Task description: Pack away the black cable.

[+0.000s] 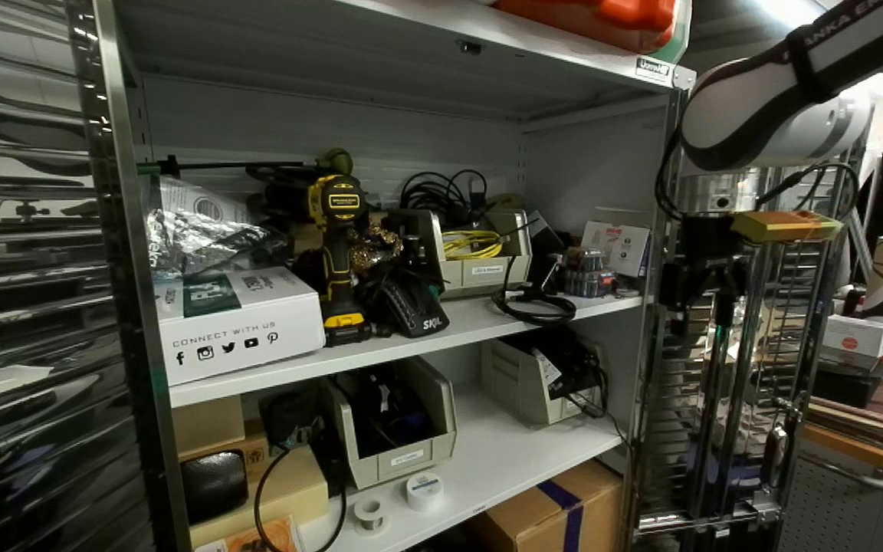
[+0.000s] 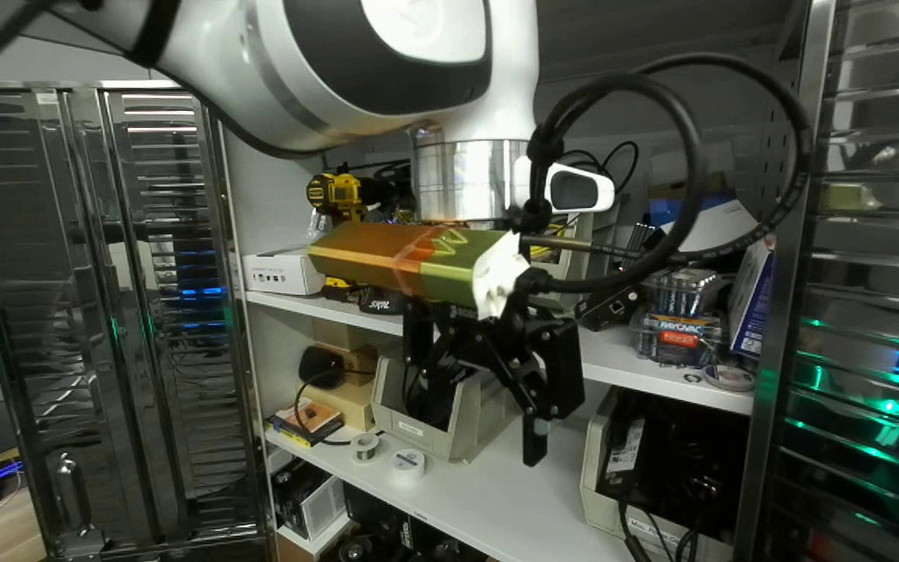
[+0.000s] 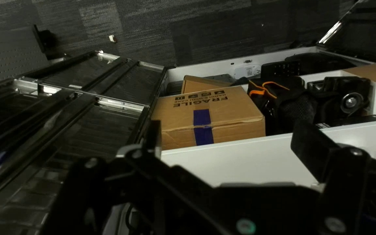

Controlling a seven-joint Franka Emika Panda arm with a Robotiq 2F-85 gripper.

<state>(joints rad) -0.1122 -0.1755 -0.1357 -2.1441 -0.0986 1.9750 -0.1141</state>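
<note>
My gripper is spread wide, its fingers well apart with nothing between them, and it hangs touching nothing that I can make out. Past the fingertips, the wrist view looks down on a carton.

The black cable lies in a loose coil on the middle shelf, near the front edge, just beside the bin that holds a yellow cable; batteries sit on its other side. Black leads also heap up behind that bin, but I take the coil for mine.

I expect it to be light and springy, its jacket smooth enough for one strand to slide. I should pinch several turns together on the near side, fingertips low to the shelf, so no loop trails. Whether it belongs here or in the lower bins, I cannot tell.
</note>
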